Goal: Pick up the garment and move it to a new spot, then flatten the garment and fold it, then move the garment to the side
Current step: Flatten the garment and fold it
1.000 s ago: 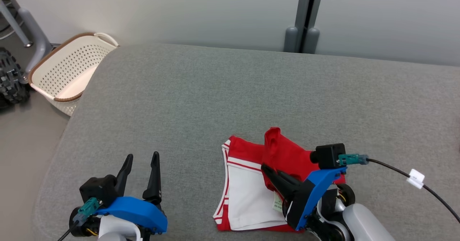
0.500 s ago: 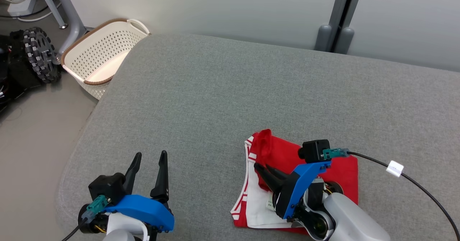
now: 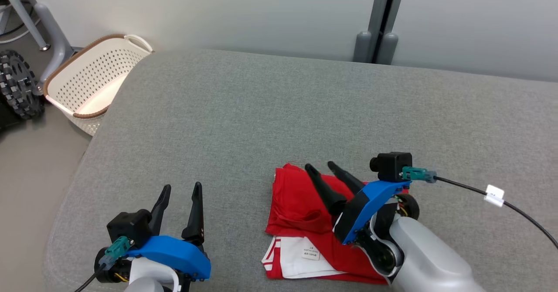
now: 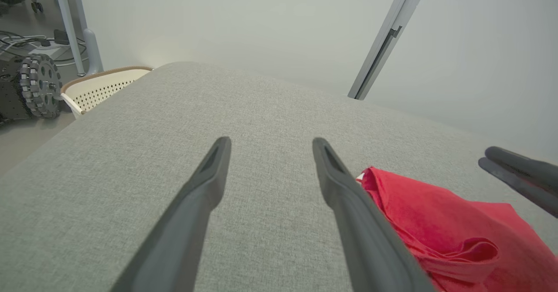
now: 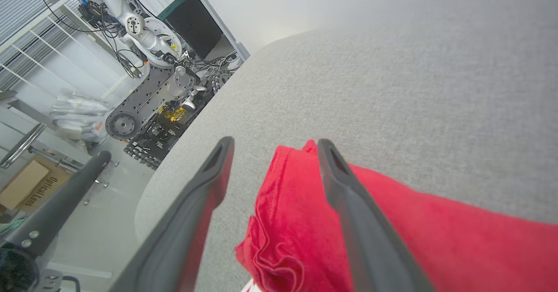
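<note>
The garment (image 3: pixel 301 205) is red with white parts and red stripes, and lies folded on the grey padded table (image 3: pixel 261 117) near its front edge. My right gripper (image 3: pixel 322 166) hovers over it, open, with nothing between its fingers. Red cloth (image 5: pixel 296 222) spreads under those fingers in the right wrist view. A white panel with a label (image 3: pixel 310 253) shows at the garment's near edge. My left gripper (image 3: pixel 181 188) stands open at the lower left, apart from the garment (image 4: pixel 436 222), with bare table between its fingers.
A cream perforated laundry basket (image 3: pixel 89 87) stands on the floor past the table's left corner. A toothed black wheel (image 3: pixel 15 83) and metal legs are beside it. A black cable with a white tag (image 3: pixel 495 195) trails right from my right wrist. Machinery (image 5: pixel 148 96) stands beyond the table.
My right gripper has opened and let go of the red flap, which now lies folded over the white panel. The gripper moved level and points away. The head camera shifted. The left gripper stayed.
</note>
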Controlling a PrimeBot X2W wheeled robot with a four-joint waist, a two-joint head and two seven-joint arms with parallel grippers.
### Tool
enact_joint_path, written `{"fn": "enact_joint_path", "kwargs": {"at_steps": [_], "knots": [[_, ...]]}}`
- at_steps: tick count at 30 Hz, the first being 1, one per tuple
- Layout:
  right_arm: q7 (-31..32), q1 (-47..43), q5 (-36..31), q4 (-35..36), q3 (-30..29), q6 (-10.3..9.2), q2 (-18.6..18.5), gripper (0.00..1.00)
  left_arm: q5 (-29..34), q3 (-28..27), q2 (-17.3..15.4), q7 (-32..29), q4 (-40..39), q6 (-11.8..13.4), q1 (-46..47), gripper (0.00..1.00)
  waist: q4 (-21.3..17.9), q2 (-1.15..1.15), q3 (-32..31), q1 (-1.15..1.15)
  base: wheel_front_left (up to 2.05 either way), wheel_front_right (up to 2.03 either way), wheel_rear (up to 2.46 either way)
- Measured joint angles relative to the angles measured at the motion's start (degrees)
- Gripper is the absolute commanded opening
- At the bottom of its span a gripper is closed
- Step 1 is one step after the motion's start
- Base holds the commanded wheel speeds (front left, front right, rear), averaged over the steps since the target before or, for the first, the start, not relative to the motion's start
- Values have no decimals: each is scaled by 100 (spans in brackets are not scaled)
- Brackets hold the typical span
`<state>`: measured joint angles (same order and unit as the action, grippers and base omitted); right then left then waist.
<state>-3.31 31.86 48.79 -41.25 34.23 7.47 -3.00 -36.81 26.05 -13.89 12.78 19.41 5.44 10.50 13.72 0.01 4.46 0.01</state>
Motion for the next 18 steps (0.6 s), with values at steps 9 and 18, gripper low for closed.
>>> {"fn": "enact_joint_path", "kwargs": {"at_steps": [9, 18], "knots": [[-757, -58, -1199, -159, -305, 1, -310, 100, 0, 32, -32, -10, -52, 15, -2, 100, -257, 0, -87, -1, 0, 0, 0], [-682, -496, -1844, -18, 31, 1, -548, 0, -2, 55, -66, -60, -138, 66, -2, 100, -191, 0, -10, 0, 0, 0, 0]]}}
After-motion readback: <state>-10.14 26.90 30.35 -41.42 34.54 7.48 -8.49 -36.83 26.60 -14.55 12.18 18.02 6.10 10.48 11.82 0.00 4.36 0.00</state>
